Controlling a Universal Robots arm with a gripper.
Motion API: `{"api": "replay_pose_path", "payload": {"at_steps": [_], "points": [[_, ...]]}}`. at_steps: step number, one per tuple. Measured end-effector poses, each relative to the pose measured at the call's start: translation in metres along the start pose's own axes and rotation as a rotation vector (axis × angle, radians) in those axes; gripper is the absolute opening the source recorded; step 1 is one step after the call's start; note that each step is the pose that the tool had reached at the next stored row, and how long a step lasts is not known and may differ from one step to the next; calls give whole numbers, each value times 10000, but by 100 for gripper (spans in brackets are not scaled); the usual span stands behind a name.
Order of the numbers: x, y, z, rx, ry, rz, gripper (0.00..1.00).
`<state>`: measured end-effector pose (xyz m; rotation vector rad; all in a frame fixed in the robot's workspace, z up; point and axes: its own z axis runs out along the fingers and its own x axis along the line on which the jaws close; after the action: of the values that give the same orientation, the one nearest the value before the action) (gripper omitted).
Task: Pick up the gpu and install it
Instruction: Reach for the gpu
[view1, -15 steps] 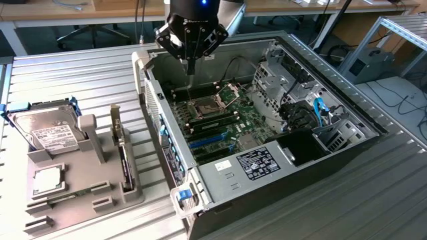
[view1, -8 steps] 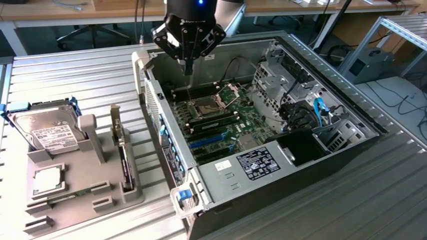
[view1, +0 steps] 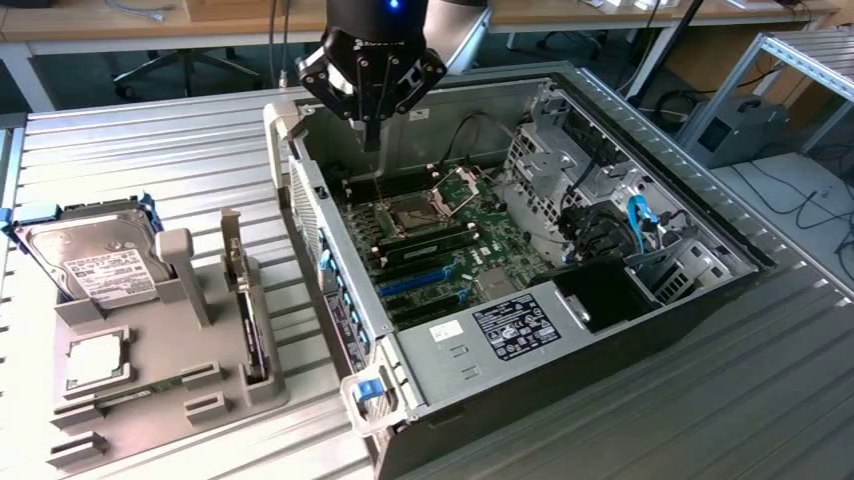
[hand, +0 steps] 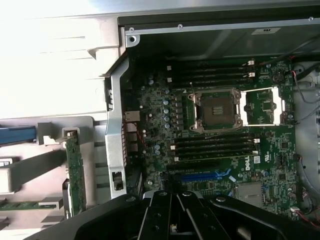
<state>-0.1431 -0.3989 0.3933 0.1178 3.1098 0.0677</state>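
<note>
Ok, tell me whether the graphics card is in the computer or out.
Out: the graphics card stands on edge in the grey holder beside the case; the blue slot inside is bare.

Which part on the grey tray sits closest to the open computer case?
The gpu, the thin green card standing on edge; the labelled hard drive sits across the tray.

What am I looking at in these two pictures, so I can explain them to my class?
A robot arm ends in a black two-fingered tool, shut and empty, above an open grey metal computer case. One picture comes from a camera off the arm; the other looks from the arm's wrist at the green motherboard. Beside the case, a grey plastic holder carries a silver hard drive with a white label and the thin green graphics card, standing on edge.
</note>
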Motion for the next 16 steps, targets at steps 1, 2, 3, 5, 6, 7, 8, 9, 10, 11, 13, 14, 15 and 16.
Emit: {"api": "replay_pose_path", "payload": {"at_steps": [1, 2, 3, 5, 6, 7, 8, 9, 10, 11, 13, 14, 15, 16], "points": [[8, -1, -1, 0, -1, 0, 11], [18, -2, 0, 0, -2, 0, 11], [24, -2, -1, -1, -3, -1, 11], [38, -3, -1, -1, -4, 0, 11], [42, -3, -2, 0, -4, 0, 11], [48, -4, -2, 0, -6, 0, 11], [54, -5, -2, -1, -7, 0, 11], [63, -5, -2, 0, -7, 0, 11], [72, -6, -2, -1, -9, 0, 11], [84, -7, -2, -1, -10, 0, 11], [102, -8, -3, -1, -10, 0, 11], [109, -9, -3, -1, -10, 0, 11], [114, -9, -4, -1, -10, 0, 11], [118, -9, -4, 0, -9, 0, 11]]}}
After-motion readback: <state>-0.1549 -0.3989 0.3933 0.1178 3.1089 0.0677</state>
